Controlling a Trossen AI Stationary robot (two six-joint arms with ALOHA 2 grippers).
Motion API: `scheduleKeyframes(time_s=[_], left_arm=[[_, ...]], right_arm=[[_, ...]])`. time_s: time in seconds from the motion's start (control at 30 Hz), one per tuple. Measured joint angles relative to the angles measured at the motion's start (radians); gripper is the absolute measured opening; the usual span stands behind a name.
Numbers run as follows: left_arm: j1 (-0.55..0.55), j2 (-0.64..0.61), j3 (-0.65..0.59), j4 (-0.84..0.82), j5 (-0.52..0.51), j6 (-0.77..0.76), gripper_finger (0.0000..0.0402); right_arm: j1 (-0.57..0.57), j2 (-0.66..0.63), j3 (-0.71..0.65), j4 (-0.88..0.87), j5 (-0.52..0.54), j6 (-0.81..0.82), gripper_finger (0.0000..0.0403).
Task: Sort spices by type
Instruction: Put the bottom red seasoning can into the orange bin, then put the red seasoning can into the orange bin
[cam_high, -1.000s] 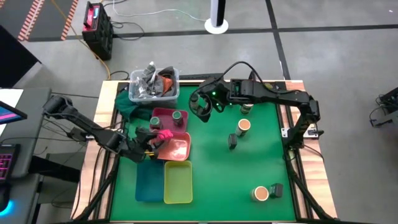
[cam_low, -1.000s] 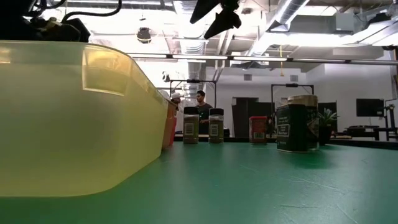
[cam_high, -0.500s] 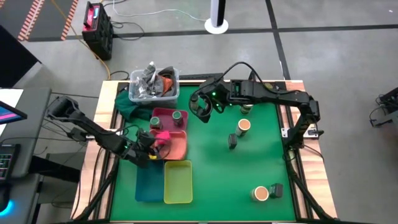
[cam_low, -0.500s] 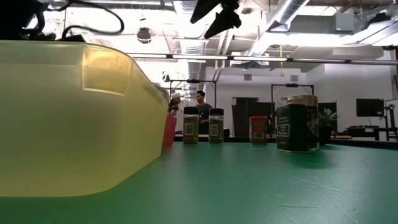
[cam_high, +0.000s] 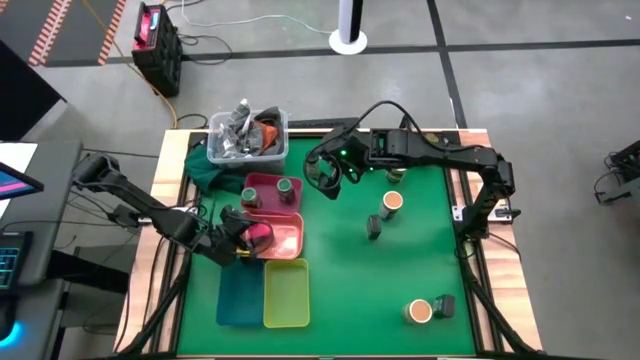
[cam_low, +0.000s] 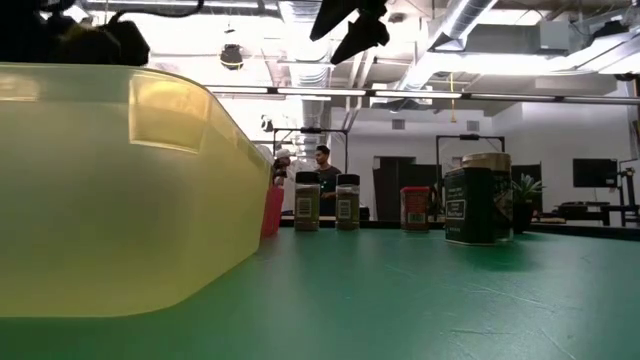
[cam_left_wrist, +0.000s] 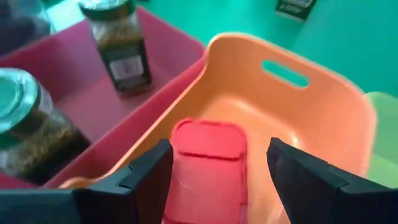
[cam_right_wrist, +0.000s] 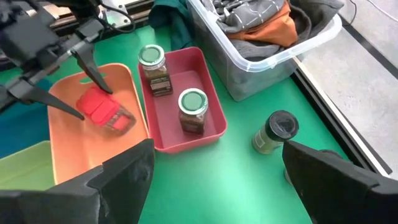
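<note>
Counting from here, I see 2 green-lidded jars (cam_high: 268, 190) standing in the pink tray (cam_high: 270, 180) and 1 magenta-pink box (cam_left_wrist: 205, 168) lying in the salmon tray (cam_high: 290, 240) toward the tabletop's left edge. My left gripper (cam_high: 243, 235) sits over that box, fingers spread either side of it, apart from it. My right gripper (cam_high: 322, 182) hovers wide open and holds nothing, beside the pink tray. 3 tan-topped jars (cam_high: 392, 202) and 2 dark containers (cam_high: 374, 228) stand loose on the green tabletop (cam_high: 400, 270), toward its right edge.
</note>
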Motion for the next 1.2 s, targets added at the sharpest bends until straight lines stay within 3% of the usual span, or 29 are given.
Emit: scheduleKeyframes(time_s=[0.23, 0.53, 0.7, 0.97, 1.2], left_arm=[[0.024, -0.061, 0.050, -0.040, 0.077, 0.040, 0.0250], [0.097, -0.155, 0.213, -0.191, 0.069, 0.168, 0.0250], [0.140, -0.179, 0.283, -0.205, 0.067, 0.187, 0.0250], [0.164, -0.178, 0.320, -0.205, 0.072, 0.129, 0.0250], [0.182, -0.177, 0.320, -0.205, 0.141, 0.118, 0.0250]], right_arm=[[-0.007, 0.000, 0.000, -0.034, 0.000, 0.000, 0.0376], [-0.125, 0.000, -0.013, -0.199, 0.023, 0.000, 0.0376], [-0.194, 0.001, -0.071, -0.202, 0.024, 0.022, 0.0376], [-0.336, 0.001, -0.235, -0.235, 0.030, 0.262, 0.0376], [-0.410, 0.001, -0.339, -0.164, 0.026, 0.273, 0.0376]])
